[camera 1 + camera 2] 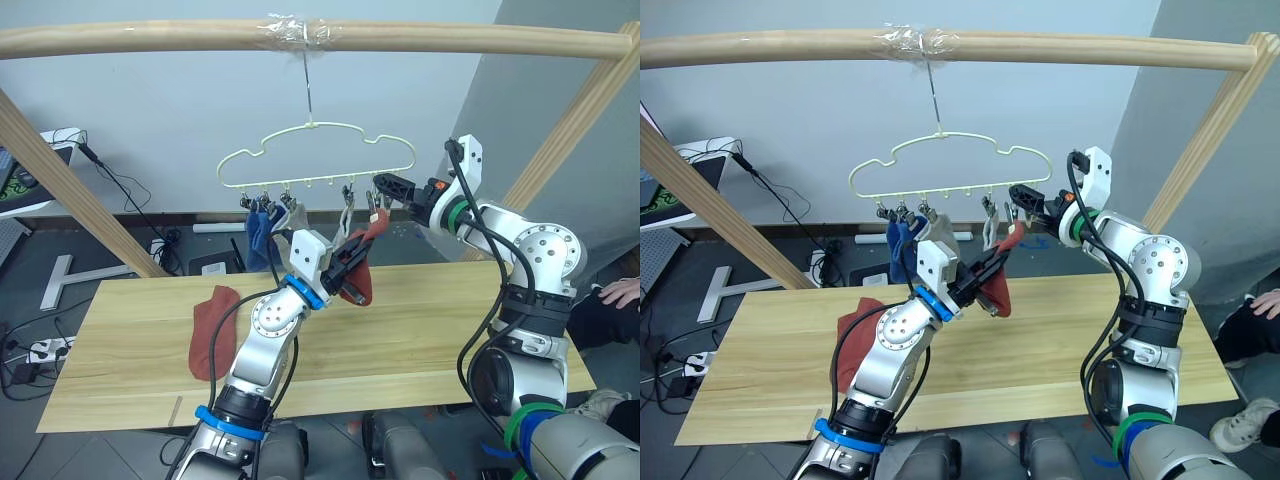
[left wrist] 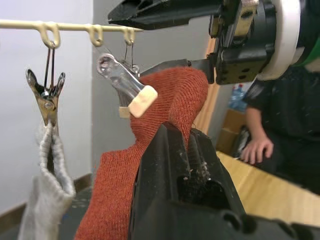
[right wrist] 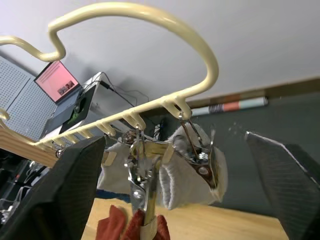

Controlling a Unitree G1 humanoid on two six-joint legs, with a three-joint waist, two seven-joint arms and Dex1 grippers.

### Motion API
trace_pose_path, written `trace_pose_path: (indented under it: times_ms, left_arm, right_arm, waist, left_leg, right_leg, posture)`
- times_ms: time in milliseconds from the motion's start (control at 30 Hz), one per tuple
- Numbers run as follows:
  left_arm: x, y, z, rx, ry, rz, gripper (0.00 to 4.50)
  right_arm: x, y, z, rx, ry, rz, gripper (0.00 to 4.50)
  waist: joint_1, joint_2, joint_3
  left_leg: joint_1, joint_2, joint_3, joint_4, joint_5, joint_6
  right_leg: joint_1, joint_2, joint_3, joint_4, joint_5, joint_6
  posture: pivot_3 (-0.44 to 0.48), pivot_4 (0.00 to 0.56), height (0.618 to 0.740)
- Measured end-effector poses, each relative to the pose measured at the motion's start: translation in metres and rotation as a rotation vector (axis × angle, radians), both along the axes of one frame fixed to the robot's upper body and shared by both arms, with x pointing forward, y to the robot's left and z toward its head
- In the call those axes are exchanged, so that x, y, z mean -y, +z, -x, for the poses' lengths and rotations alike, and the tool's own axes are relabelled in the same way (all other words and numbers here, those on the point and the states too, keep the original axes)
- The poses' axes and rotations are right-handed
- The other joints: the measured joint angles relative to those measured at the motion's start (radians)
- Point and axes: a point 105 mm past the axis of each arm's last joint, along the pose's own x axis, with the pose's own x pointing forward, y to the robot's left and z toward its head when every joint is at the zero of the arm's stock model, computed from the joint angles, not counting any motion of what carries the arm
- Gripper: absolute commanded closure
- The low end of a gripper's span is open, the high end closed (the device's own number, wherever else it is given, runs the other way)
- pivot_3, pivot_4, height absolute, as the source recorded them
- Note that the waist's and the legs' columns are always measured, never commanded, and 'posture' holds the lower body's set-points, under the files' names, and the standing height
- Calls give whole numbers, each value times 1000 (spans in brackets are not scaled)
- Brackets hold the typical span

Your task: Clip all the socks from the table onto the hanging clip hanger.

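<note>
Holding a rust-red sock (image 1: 358, 272) pinched up at a clip (image 2: 126, 89) on the clip hanger (image 1: 316, 155), left gripper (image 1: 350, 252) works beside the spread right gripper (image 1: 385, 184); blue socks (image 1: 261, 232) and grey sock (image 2: 46, 176) hang clipped, one rust-red sock (image 1: 212, 329) remains on the table (image 1: 420, 335).

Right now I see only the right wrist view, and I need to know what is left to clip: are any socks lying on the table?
Observer: Yes, one rust-red sock lies on the table, toward its left end.
Operator: What holds the red fabric below the clip in my view?
Observer: The left gripper is shut on a second rust-red sock, holding it up at the clip hanger.
Operator: And the blue ones?
Observer: Blue socks hang from the clips at the hanger's left end.
</note>
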Motion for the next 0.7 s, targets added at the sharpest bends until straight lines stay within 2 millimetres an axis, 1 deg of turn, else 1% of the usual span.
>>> trace_pose_path:
  times_ms: [100,200,300,400,500,567,700]
  left_arm:
    - [5,-6,-2,-159,-33,99,4500]
    - [3,-13,-3,-234,-44,117,4500]
    - [0,-16,-4,-272,-39,128,3769]
    - [-1,-19,-4,-302,-52,134,2809]
    - [-1,-21,-4,-324,-62,137,1981]
    - [-3,-20,-5,-324,-61,139,1332]
    - [-9,-21,-7,-320,-50,126,102]
  right_arm:
    - [3,-2,-1,41,-24,14,39]
    - [5,1,-1,79,-36,22,39]
    - [7,7,0,128,-41,35,0]
    - [9,5,1,139,-56,36,0]
    - [9,1,0,142,-65,55,0]
    - [9,-1,0,140,-70,64,0]
    - [12,0,-1,165,-86,87,0]
  waist:
    - [-2,0,0]
    - [-3,0,0]
    - [-3,0,0]
    - [-3,0,0]
    - [-3,0,0]
    - [-3,0,0]
    - [-3,0,0]
  left_leg:
    - [0,0,0,0,0,0]
    - [0,0,0,0,0,0]
    - [0,1,0,0,0,0]
    - [0,1,0,0,0,0]
    - [1,1,1,0,0,0]
    - [1,1,1,0,0,0]
    - [1,1,1,0,0,0]
  right_leg:
    - [0,1,0,0,0,1]
    - [0,3,0,0,0,1]
    - [0,3,0,0,0,1]
    - [0,4,1,0,0,1]
    - [0,4,1,0,0,1]
    - [0,4,1,0,0,1]
    - [0,4,1,0,0,1]
  posture:
    - [-30,169,740]
    - [-34,168,740]
    - [-35,168,740]
    - [-38,169,740]
    - [-40,169,740]
    - [-39,170,740]
    - [-32,169,740]
